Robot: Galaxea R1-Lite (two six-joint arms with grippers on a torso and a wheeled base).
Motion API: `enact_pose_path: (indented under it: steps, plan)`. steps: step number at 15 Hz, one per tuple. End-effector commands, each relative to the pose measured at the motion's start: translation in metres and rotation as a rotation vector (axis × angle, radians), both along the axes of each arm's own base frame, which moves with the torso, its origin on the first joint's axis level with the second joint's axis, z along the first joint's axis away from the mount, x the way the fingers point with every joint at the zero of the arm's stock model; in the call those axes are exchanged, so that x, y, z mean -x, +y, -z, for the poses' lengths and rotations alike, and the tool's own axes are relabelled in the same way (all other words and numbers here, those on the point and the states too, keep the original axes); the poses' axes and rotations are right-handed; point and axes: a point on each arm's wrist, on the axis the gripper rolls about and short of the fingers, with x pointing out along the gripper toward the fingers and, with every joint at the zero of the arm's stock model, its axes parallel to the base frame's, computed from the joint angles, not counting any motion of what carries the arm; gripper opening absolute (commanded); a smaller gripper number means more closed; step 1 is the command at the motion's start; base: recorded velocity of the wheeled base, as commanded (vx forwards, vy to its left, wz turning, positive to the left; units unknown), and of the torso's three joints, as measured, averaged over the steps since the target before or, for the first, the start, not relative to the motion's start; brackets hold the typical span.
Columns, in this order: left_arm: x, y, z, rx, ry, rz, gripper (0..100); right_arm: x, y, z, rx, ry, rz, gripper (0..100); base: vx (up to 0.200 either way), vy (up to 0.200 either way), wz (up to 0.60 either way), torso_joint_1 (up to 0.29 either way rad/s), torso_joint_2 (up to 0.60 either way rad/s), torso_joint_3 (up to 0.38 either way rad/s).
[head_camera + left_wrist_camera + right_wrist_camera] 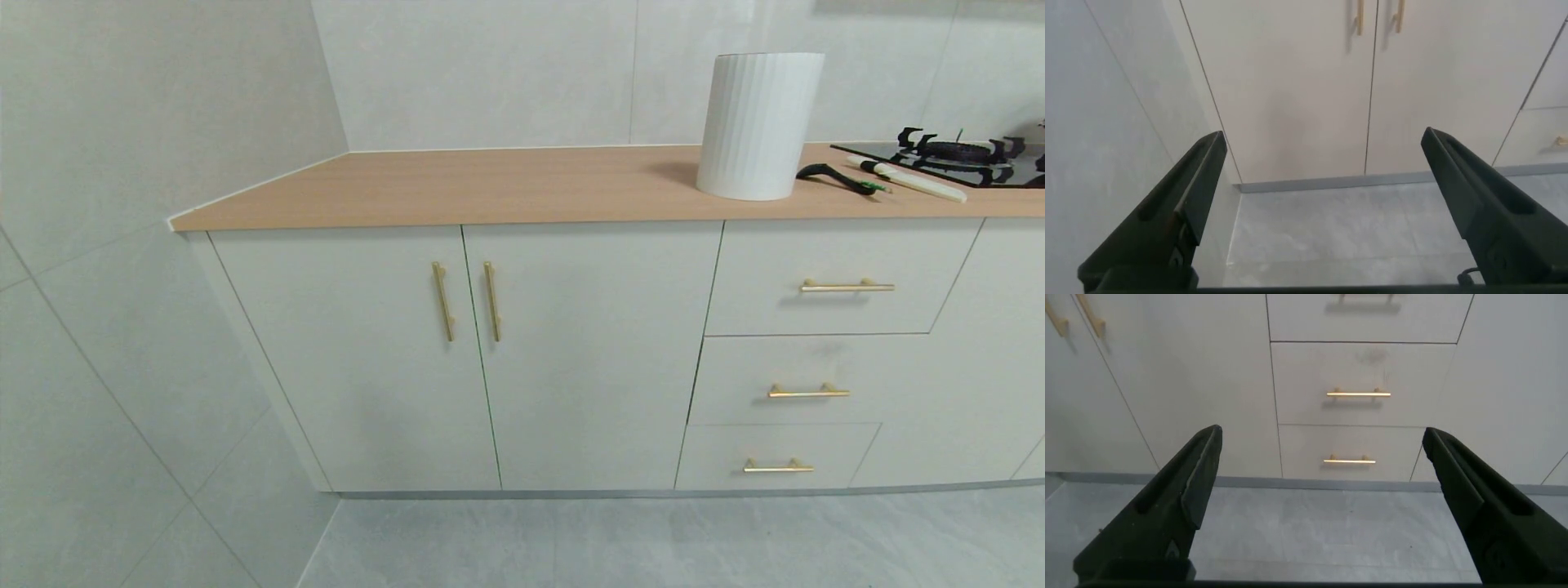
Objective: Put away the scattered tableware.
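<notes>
On the wooden countertop point(506, 184) stands a tall white ribbed holder point(759, 124). Just right of it lie a black-handled utensil point(839, 178) and a cream-handled knife point(908, 179). My left gripper point(1323, 175) hangs low and open in front of the double cabinet doors point(1372, 82), nothing between its fingers point(1180, 212). My right gripper point(1323, 469) is also open and empty, low before the stack of drawers point(1360, 392).
A black gas hob point(959, 155) sits at the counter's far right. White cabinet doors point(473, 351) with gold handles point(443, 300) and three drawers point(816, 327) lie below the counter. A tiled wall point(122, 245) closes off the left. Grey floor point(653, 539) spreads below.
</notes>
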Motion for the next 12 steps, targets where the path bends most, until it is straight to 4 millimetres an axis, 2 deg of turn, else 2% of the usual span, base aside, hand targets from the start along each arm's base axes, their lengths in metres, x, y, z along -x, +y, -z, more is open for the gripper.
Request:
enact_pose_path:
  steps: [1, 2, 9, 12]
  plan:
    - [-0.0001, 0.0000, 0.0000, 0.000, 0.002, 0.000, 100, -0.0002, 0.0000, -0.0001, 0.001, 0.002, -0.002, 100, 0.000, 0.000, 0.00, 0.000, 0.00, 0.000]
    - [-0.0001, 0.0000, 0.0000, 0.001, 0.002, 0.001, 100, -0.0002, 0.0000, -0.0001, 0.003, 0.002, -0.002, 100, 0.000, 0.000, 0.00, 0.000, 0.00, 0.000]
    - [-0.0001, -0.0001, 0.0000, -0.003, 0.002, 0.003, 100, -0.0002, 0.0000, -0.0001, 0.001, 0.002, -0.002, 100, 0.200, 0.000, 0.00, 0.002, 0.00, 0.000]
    - [-0.0001, -0.0001, 0.0000, 0.035, 0.003, 0.002, 100, -0.0002, 0.0000, -0.0001, 0.000, 0.002, -0.002, 100, 0.000, 0.000, 0.00, 0.000, 0.00, 0.000]
